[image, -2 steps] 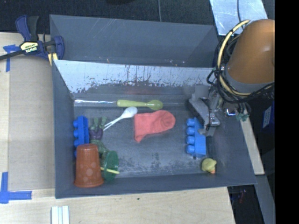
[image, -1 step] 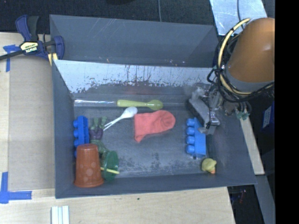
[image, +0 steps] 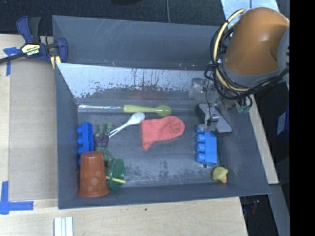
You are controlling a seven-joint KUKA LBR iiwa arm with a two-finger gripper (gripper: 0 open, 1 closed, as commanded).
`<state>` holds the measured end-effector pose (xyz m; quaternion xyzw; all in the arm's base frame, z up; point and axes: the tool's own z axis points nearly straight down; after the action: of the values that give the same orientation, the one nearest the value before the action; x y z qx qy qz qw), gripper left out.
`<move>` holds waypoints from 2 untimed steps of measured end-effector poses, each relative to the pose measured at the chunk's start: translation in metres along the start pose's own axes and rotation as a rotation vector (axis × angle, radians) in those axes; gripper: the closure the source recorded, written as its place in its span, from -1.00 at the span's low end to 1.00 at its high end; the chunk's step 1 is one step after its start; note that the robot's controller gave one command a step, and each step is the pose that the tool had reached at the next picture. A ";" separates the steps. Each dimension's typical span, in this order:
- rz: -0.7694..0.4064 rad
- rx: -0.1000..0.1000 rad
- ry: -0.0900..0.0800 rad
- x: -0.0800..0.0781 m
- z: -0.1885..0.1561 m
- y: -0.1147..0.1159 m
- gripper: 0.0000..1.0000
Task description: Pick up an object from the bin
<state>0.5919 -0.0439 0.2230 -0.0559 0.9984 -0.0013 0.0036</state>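
Observation:
My gripper [image: 211, 119] hangs at the right side of the bin, just above the far end of a blue toy brick [image: 206, 147] that lies along the bin floor. Nothing shows between its fingers. A small yellow toy [image: 220, 174] rests near the front right corner, below the brick. Left of the gripper, a red cloth [image: 161, 131] lies crumpled in the middle of the bin.
A green spoon [image: 147, 109] and a white spoon [image: 125, 122] lie toward the back. At the left sit a second blue brick [image: 84, 136], a purple grape toy [image: 102, 137], an upturned brown cup [image: 93, 174] and a green toy [image: 116, 172].

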 end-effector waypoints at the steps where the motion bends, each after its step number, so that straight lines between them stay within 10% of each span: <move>1: 0.041 -0.002 0.001 -0.011 -0.038 0.015 -1.00; 2: -0.148 -0.001 -0.008 -0.028 -0.012 0.044 -1.00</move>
<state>0.6148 0.0032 0.2351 -0.1296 0.9915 -0.0010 0.0074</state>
